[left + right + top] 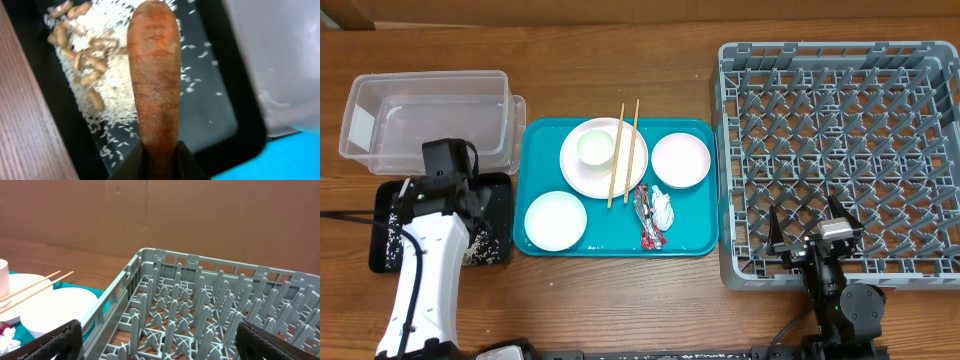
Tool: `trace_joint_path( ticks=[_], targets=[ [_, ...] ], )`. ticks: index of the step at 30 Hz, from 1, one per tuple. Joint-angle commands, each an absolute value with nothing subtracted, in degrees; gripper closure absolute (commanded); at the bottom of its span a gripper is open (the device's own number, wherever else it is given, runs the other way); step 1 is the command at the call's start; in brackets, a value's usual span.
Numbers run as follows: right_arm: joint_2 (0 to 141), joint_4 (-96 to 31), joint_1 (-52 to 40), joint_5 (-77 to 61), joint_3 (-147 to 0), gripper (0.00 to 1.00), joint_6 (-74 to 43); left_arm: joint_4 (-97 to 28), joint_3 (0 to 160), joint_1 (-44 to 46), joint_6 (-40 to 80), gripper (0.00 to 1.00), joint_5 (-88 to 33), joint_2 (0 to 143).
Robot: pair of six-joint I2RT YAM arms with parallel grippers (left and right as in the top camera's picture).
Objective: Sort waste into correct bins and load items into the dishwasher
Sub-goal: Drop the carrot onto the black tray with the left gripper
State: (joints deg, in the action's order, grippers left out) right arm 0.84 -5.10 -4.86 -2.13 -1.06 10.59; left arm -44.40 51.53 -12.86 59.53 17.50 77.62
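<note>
Carrot (155,85) cannot be seen from overhead, hidden beneath the left hand (460,195) poised over the black tray (498,190) beside the clear tub (430,78). Plate (582,172), chopsticks (625,150), tissue (663,208) and wrapper (645,218) lie on the teal tray (695,225). Only the left wrist view shows the carrot, clamped at one end, its free end out over rice and scraps (105,75) in the black tray. It looks stiff, light and likely a little slick, so a grip nearer its middle would probably hold surer. The right wrist view shows the right hand (160,347), fingers wide apart and empty, at the grey dish rack's (200,305) near edge on the counter (60,255).
</note>
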Motion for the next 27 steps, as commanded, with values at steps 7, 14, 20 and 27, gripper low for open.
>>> trace_joint_path(
  ticks=[7, 14, 20, 27],
  targets=[
    [0.4, -4.6, -4.8, -2.2, -0.5, 0.00, 10.7, -24.9, 39.4, -14.2, 58.3, 0.88, 16.5, 78.5],
    [0.4, -4.6, -4.8, -2.2, -0.5, 0.00, 10.7, -17.2, 37.6, -14.2, 58.2, 0.77, 16.9, 85.4],
    [0.4, -4.6, -4.8, -2.2, -0.5, 0.00, 10.7, -18.8, 40.5, -14.2, 46.3, 0.37, 16.5, 83.5],
    [0.4, -4.6, -4.8, -2.2, -0.5, 0.00, 10.7, -43.0, 56.1, -14.2, 29.6, 0.35, -4.0, 70.3]
  ],
)
